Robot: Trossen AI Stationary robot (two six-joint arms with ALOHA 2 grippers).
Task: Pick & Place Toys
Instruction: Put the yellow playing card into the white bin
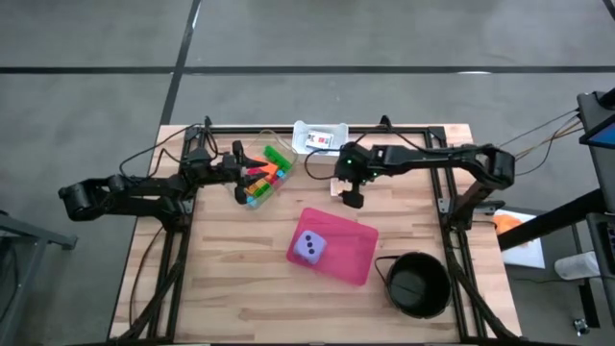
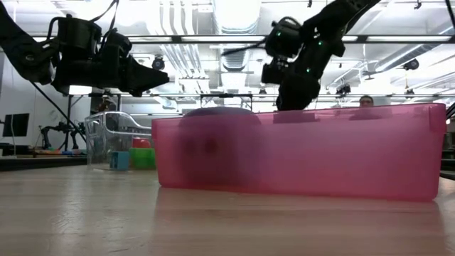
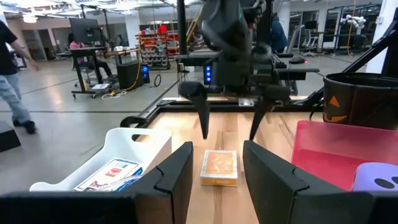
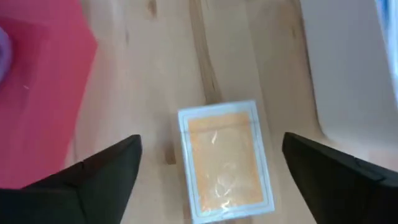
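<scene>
Right gripper (image 4: 208,165) hangs directly above a small orange card box (image 4: 225,159) lying flat on the wooden table (image 1: 250,279), fingers spread wide to either side of it and not touching it. The lilac die (image 1: 309,248) sits in the pink tray (image 1: 356,252); the coloured bricks (image 1: 261,177) remain in the clear container (image 1: 242,192) at the far left of the table.

Left gripper (image 3: 214,180) hovers over that container's near edge, fingers part way apart with nothing between them.

Risks noted:
- The card box is no brick or die; a grasp here could spend effort on the wrong object.
- A flat box offers little height, so fingers descending may strike the table or push the box aside.
- The white tray (image 1: 320,136) stands just beside the box; a wide finger could catch its wall.
- The arms work near each other, so a reach across could bring contact
</scene>
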